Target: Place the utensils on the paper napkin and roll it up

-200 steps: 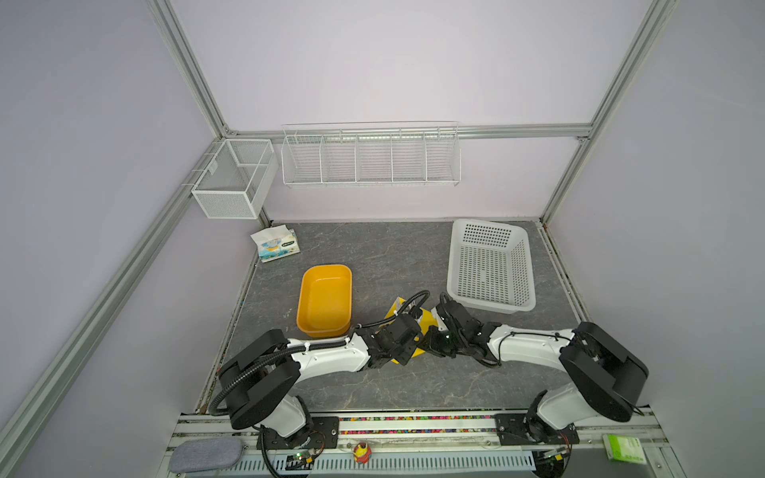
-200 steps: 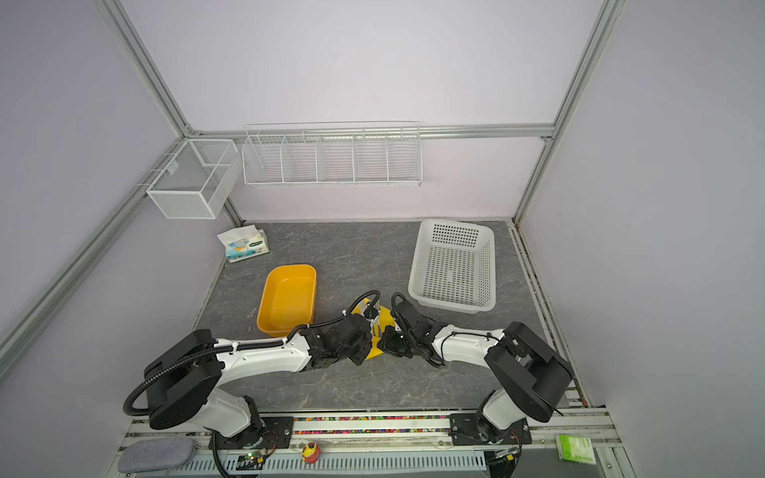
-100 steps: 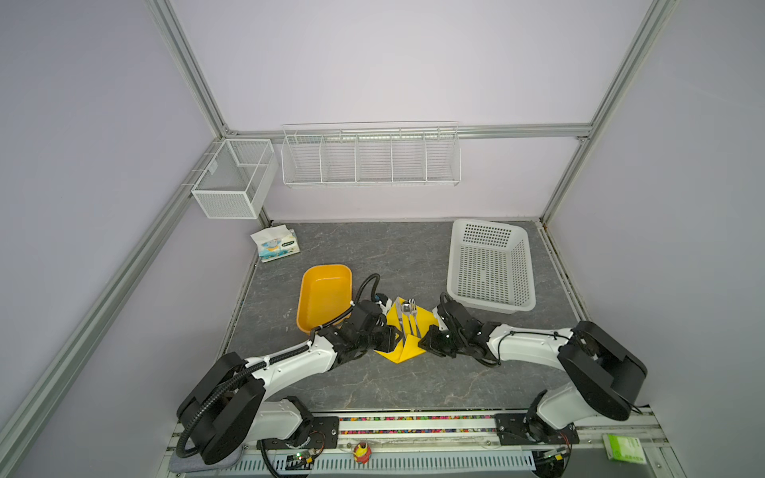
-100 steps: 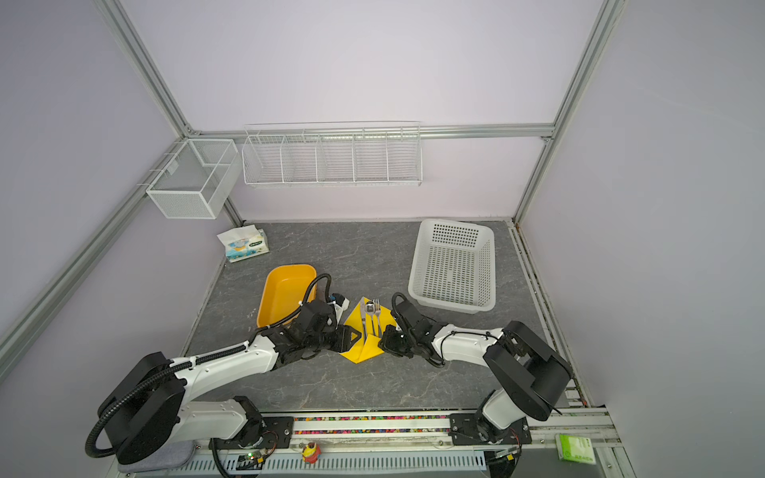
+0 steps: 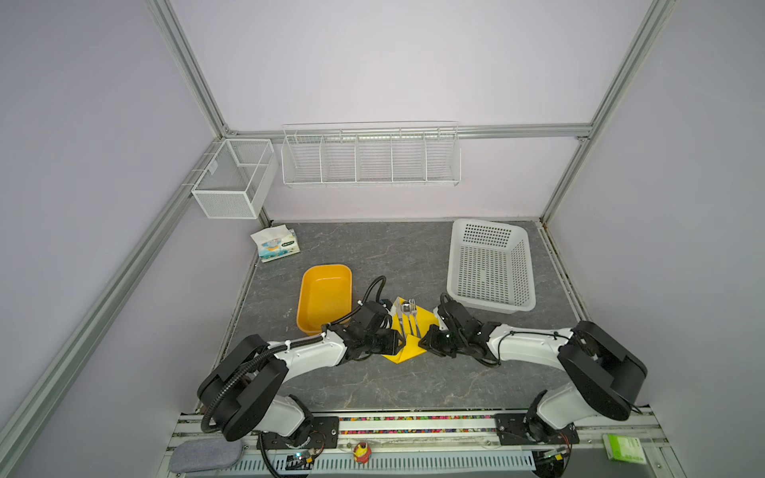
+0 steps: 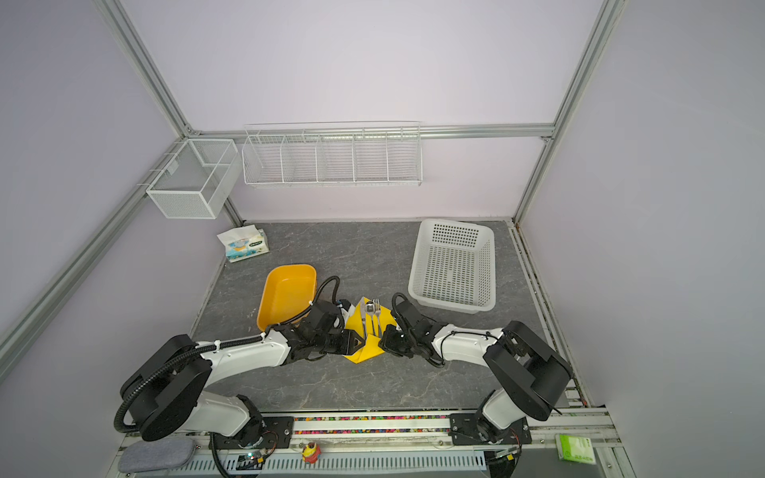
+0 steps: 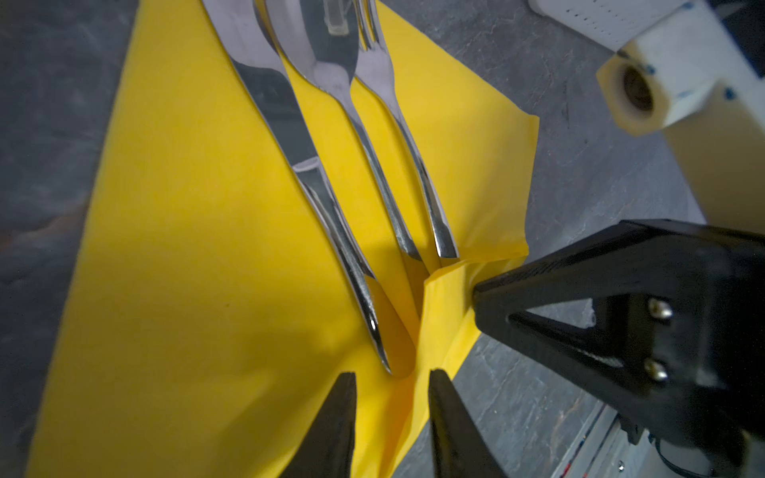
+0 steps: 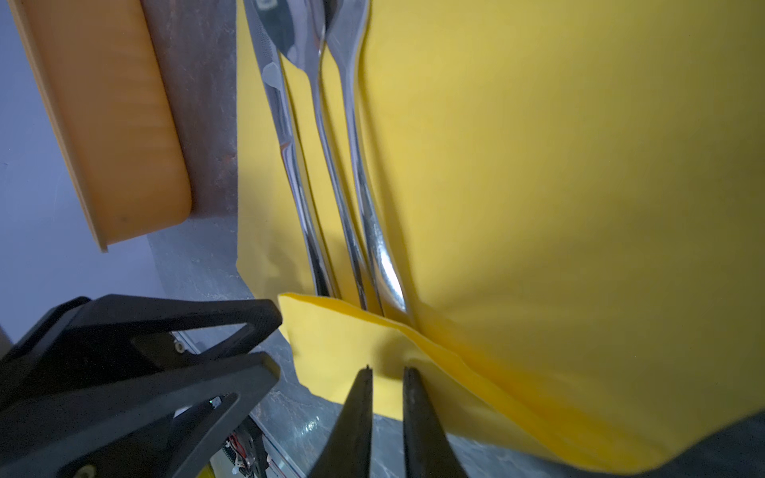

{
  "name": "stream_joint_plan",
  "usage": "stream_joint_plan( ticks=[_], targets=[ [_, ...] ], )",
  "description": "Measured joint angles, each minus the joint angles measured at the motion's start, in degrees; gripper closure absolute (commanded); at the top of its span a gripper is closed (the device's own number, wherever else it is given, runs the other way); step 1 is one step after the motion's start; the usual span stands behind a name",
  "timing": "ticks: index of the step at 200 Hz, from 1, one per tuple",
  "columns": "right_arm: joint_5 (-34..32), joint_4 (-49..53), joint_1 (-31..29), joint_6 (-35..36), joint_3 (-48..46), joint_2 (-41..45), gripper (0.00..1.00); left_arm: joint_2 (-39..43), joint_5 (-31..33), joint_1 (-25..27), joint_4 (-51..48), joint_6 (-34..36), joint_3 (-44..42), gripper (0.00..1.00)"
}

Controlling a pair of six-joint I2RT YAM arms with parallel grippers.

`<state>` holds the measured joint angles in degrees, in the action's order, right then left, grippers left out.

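The yellow paper napkin (image 5: 425,322) (image 7: 186,248) lies on the grey table, its near corner folded up over the spoon's and fork's handle ends. On it lie the utensils (image 5: 407,316) (image 6: 372,316) side by side: a knife (image 7: 289,124), a spoon (image 7: 331,62) and a fork (image 7: 385,82). My left gripper (image 5: 399,341) (image 7: 391,374) is open, and its jaws straddle the raised fold at the near corner. From the other side my right gripper (image 5: 423,343) (image 8: 387,370) is shut on the folded flap (image 8: 331,351) of the napkin. The spoon's and fork's handle tips are hidden under that flap.
An orange-yellow tray (image 5: 325,269) stands just left of the napkin, close to my left arm. A white perforated basket (image 5: 488,265) sits at the back right and a tissue pack (image 5: 275,244) at the back left. Wire racks (image 5: 372,157) hang on the back wall.
My left gripper swung off to the napkin's left side, opened wider, then came back to the near corner with its jaws narrower. The right gripper has kept its place.
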<state>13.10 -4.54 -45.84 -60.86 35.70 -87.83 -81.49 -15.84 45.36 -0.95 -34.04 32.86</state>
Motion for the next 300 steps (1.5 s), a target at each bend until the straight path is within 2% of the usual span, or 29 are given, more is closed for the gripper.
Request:
stream_joint_plan(
  ticks=[35, 54, 121, 171, 221, 267, 300],
  targets=[
    [-0.3, 0.7, 0.0, 0.0, 0.0, 0.0, 0.82, 6.4, 3.7, 0.0, 2.7, -3.9, -4.0, 0.66],
    [-0.9, 1.2, 0.0, 0.0, 0.0, 0.1, 0.82, 7.0, 3.8, 0.0, 3.7, -4.5, -4.8, 0.65],
    [-1.2, 1.8, 0.0, 0.9, 0.1, 1.1, 0.82, -2.5, -3.5, 0.0, 5.0, -4.3, -1.2, 0.64],
    [-1.0, 1.6, 0.0, 0.9, 0.1, 1.1, 0.81, -4.7, -4.3, 0.0, 6.4, -4.3, -1.2, 0.66],
    [-1.1, 1.6, 0.0, 1.1, 0.1, 1.1, 0.82, -5.2, -6.3, 0.0, 8.6, -4.3, -1.2, 0.72],
    [-1.0, 1.7, 0.0, 1.1, 0.1, 1.1, 0.81, -6.1, -7.2, 0.0, 8.8, -3.7, -0.6, 0.85],
    [-1.1, 1.7, 0.1, 1.3, 0.1, 1.2, 0.81, -6.1, -7.1, 0.0, 8.8, -3.0, -0.4, 0.9]
  ],
)
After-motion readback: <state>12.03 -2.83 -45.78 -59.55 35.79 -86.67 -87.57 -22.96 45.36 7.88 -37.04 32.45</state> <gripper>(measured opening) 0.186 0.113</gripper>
